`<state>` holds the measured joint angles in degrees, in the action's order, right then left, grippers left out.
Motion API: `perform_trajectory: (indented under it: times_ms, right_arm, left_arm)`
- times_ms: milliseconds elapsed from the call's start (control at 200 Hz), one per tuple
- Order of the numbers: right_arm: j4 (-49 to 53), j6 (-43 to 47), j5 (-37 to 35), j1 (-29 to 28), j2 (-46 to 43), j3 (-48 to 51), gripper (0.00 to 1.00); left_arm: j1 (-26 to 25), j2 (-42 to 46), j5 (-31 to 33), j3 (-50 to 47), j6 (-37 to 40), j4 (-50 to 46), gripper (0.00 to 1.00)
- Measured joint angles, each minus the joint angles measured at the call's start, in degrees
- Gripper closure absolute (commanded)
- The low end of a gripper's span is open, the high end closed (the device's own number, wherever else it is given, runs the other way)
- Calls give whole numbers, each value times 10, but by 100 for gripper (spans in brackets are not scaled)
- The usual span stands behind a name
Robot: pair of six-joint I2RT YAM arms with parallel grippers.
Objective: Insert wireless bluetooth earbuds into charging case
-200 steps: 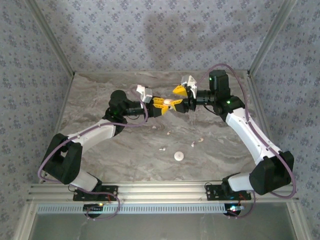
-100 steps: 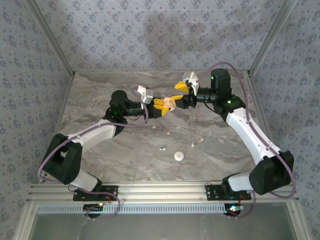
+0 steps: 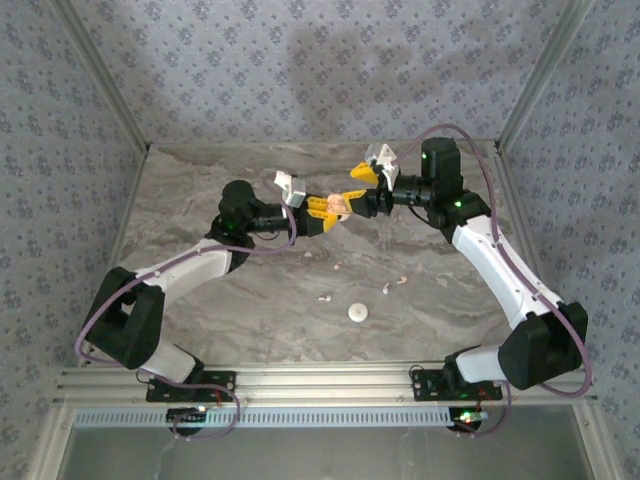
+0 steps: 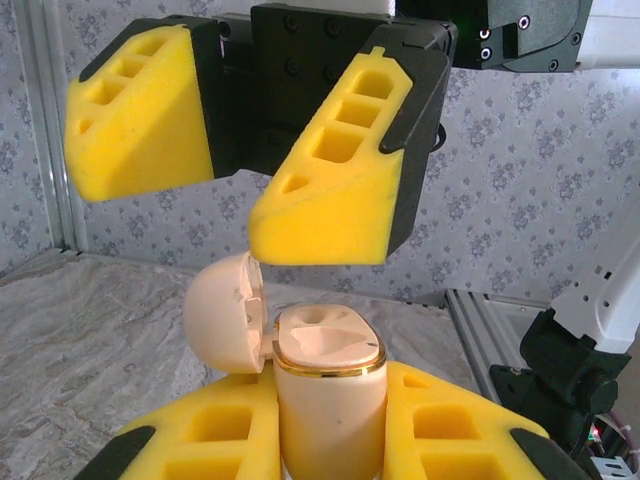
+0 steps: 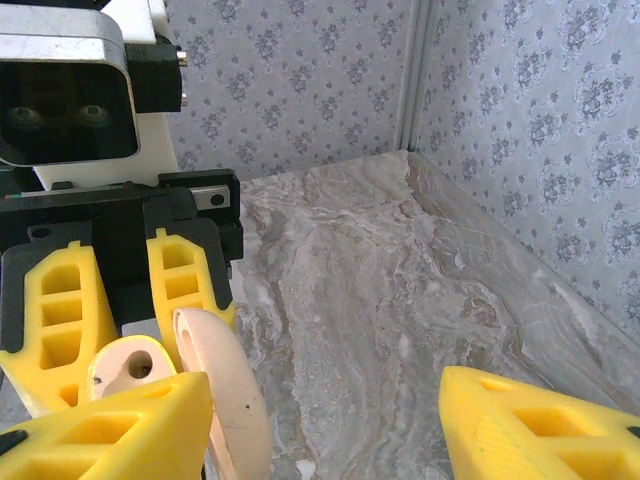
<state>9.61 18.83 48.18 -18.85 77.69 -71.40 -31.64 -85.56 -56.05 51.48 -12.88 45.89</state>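
Note:
My left gripper (image 3: 330, 208) (image 4: 330, 385) is shut on the cream charging case (image 4: 330, 400) (image 5: 130, 365), held upright above the table's back middle. Its gold-rimmed sockets look bare. The domed lid (image 4: 225, 310) (image 5: 225, 390) is swung open to one side. My right gripper (image 3: 356, 190) (image 4: 235, 205) (image 5: 320, 430) is open and faces the case. One of its yellow fingers (image 4: 340, 170) sits right at the lid's top edge. Tiny white earbuds lie on the marble: one (image 3: 338, 266), another (image 3: 325, 298), a third (image 3: 395, 284).
A small round white object (image 3: 358, 313) lies on the marble table (image 3: 200, 300) in front of the earbuds. Patterned walls and metal posts (image 5: 412, 75) close in the back and sides. A metal rail (image 3: 320, 380) runs along the near edge.
A second ago the right gripper's fingers sat a little nearer the front of the table; it has drawn slightly back. Over the last half second nothing moves.

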Motion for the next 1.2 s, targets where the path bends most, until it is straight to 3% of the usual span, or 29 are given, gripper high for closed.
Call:
perform_trajectory:
  times_ms: [590, 834, 994, 1199]
  right_arm:
    - [0, -18, 12, 5, -2, 4, 33]
    - [17, -56, 8, 23, -43, 7, 33]
    - [74, -110, -43, 36, -83, 10, 39]
    - [182, -261, -158, 50, -95, 52, 45]
  left_arm:
    - [0, -9, 38, -14, -63, 84, 85]
    - [1, -12, 55, -29, -63, 99, 85]
    - [7, -19, 62, -37, -63, 99, 85]
    - [16, -19, 67, -48, -61, 96, 85]
